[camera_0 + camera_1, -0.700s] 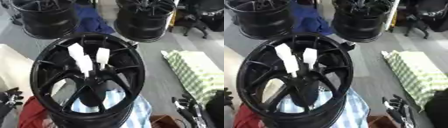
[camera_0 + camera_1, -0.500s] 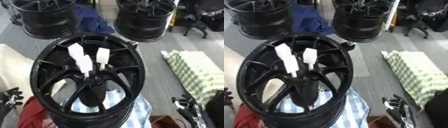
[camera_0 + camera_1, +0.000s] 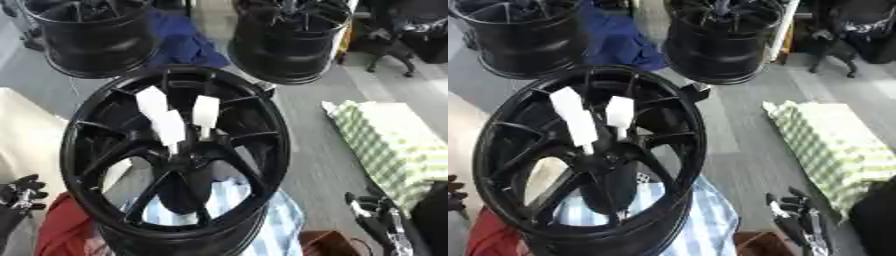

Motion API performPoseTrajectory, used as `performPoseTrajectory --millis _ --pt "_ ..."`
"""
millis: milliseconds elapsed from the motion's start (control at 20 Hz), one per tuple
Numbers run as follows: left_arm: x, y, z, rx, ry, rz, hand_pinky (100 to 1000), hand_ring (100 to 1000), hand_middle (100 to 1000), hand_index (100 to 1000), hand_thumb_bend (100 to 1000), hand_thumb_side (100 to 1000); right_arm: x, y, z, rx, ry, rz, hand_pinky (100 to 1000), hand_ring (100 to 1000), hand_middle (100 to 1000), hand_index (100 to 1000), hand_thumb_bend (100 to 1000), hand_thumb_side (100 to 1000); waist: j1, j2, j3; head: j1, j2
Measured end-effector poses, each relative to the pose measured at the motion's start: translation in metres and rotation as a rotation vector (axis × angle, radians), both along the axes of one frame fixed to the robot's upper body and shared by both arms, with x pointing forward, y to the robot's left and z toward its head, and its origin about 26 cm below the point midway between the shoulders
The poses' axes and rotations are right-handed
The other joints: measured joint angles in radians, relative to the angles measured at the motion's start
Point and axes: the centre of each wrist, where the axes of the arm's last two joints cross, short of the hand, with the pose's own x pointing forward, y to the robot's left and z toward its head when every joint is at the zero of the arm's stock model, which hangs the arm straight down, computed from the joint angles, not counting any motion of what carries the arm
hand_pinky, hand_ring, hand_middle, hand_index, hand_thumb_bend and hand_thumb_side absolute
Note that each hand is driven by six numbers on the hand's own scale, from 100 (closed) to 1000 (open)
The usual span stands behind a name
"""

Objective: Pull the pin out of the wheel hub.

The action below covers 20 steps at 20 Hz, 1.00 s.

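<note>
A black spoked wheel point(image 3: 175, 155) lies face up in the middle, on a blue-and-white striped cloth point(image 3: 271, 230). Three white pins stand up from its hub point(image 3: 188, 160): one at the left point(image 3: 150, 101), one at the right point(image 3: 206, 111) and one in front point(image 3: 170, 127). My left hand point(image 3: 19, 192) rests at the lower left edge, away from the wheel, fingers spread and holding nothing. At the lower right my right hand point(image 3: 374, 216) is starting to move with relaxed fingers pointing up, also apart from the wheel.
Two more black wheels stand behind, one at the back left point(image 3: 87, 35) and one at the back right point(image 3: 293, 37), with a blue cloth point(image 3: 184, 45) between them. A green checked cloth point(image 3: 394, 145) lies at the right. Red fabric point(image 3: 61, 235) sits at the lower left.
</note>
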Motion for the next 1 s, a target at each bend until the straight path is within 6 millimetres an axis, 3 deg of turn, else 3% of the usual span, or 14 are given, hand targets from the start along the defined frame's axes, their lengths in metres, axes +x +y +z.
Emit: performPoseTrajectory --millis 100,300,450,600,800,1000 --pt "0.000 0.000 0.000 0.000 0.001 -0.001 651 703 690 837 100 528 0.032 -0.011 0.044 -0.097 -0.112 0.048 655 690 659 853 370 442 0.000 -0.006 0.001 0.004 0.000" --pt "-0.001 0.000 0.000 -0.002 0.007 -0.003 652 704 691 837 100 529 0.085 -0.020 0.153 -0.327 -0.305 0.205 671 704 679 867 338 464 -0.001 -0.010 0.013 0.010 0.000" --pt "-0.001 -0.001 -0.001 -0.003 0.011 -0.008 652 704 691 838 100 530 0.105 -0.010 0.221 -0.483 -0.373 0.358 688 726 711 887 327 462 -0.002 -0.013 0.022 0.011 0.000" --pt "-0.001 -0.001 -0.001 -0.003 0.014 -0.013 652 705 691 837 100 530 0.119 0.012 0.276 -0.631 -0.391 0.549 704 749 741 907 326 457 -0.003 -0.015 0.030 0.009 0.000" --pt "-0.001 -0.002 -0.002 -0.003 0.018 -0.021 653 705 691 838 100 530 0.133 0.049 0.318 -0.794 -0.339 0.808 751 814 814 939 293 434 -0.003 -0.017 0.037 0.003 0.000" --pt "-0.002 -0.003 -0.003 -0.002 0.025 -0.025 653 705 691 838 100 531 0.144 0.086 0.332 -0.930 -0.239 1.050 774 858 868 955 274 410 -0.003 -0.020 0.039 0.000 0.000"
